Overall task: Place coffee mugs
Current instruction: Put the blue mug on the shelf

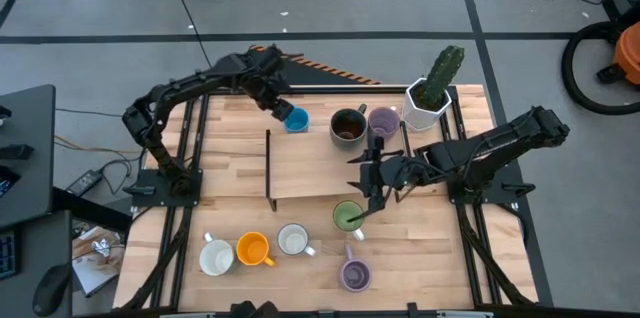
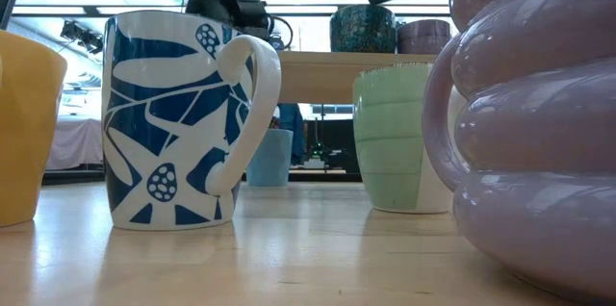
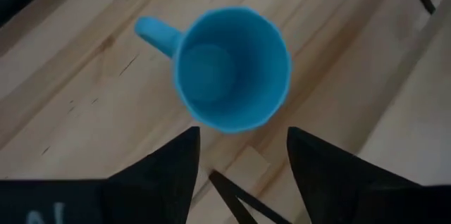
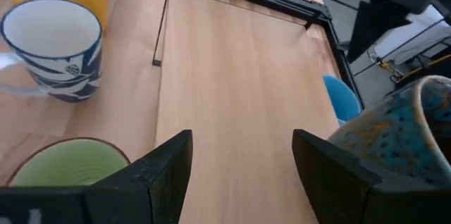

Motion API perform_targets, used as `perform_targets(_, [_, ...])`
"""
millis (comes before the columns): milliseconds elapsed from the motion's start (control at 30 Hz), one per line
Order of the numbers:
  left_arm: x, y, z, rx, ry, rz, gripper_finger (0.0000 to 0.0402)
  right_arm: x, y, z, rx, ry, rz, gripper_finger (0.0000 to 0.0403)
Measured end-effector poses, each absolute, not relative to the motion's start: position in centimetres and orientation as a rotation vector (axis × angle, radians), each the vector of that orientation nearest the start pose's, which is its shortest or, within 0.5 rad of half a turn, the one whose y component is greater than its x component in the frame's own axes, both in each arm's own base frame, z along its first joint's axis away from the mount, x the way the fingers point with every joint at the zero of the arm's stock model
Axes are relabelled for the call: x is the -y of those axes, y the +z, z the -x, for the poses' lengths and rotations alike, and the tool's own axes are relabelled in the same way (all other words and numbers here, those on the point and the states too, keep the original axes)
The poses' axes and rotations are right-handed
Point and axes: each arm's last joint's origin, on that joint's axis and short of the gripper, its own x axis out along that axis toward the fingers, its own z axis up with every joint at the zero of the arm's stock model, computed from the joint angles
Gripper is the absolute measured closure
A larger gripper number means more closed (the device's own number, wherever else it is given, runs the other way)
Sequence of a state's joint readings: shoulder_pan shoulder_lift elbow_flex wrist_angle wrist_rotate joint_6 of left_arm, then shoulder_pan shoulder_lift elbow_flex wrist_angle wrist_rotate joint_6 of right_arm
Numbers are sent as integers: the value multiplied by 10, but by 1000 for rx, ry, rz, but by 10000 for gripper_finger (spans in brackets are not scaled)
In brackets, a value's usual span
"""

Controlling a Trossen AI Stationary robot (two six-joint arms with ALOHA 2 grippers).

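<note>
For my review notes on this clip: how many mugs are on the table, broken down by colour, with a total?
Blue mug: 1
Dark brown mug: 1
Purple mugs: 2
Green mug: 1
Orange mug: 1
White-toned mugs: 2
Total: 8 mugs

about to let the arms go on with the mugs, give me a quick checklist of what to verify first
1. Left claw open and off the blue mug: ok, the mug stands free just beyond the fingers.
2. Blue mug upright: ok.
3. Right claw open, holding nothing: ok.
4. Green mug upright, close by the right claw: ok.
5. Brown mug and purple mug upright side by side: ok.
6. Mugs clear of the cactus pot: ok.
</note>
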State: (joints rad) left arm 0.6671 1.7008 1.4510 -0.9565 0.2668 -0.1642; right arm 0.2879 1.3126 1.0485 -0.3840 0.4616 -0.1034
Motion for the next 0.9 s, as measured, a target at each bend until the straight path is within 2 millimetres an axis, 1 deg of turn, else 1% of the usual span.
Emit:
perform_targets(167, [-198,278,-277,-1066,422,679,179,-70,299,-262,-631,-194,391,153])
perform_targets(433, [-191,277,-281,-1088,395,664,181,-70,314,-243,-589,-177,380,154])
perform_targets(500, [-191,277,-281,-1088,392,658,182,-69,312,-239,-585,-177,373,154])
perform_targets(633, [-191,277,-281,-1085,405,677,182,-67,300,-232,-564,-183,348,154])
perform_targets(733, [-190,276,-281,-1093,462,676,182,-66,293,-229,-534,-176,331,154])
perform_targets(833, [-192,274,-282,-1109,524,654,182,-65,294,-226,-515,-165,317,154])
perform_targets(900, [-192,274,-282,-1108,522,647,182,-65,296,-223,-511,-156,328,154])
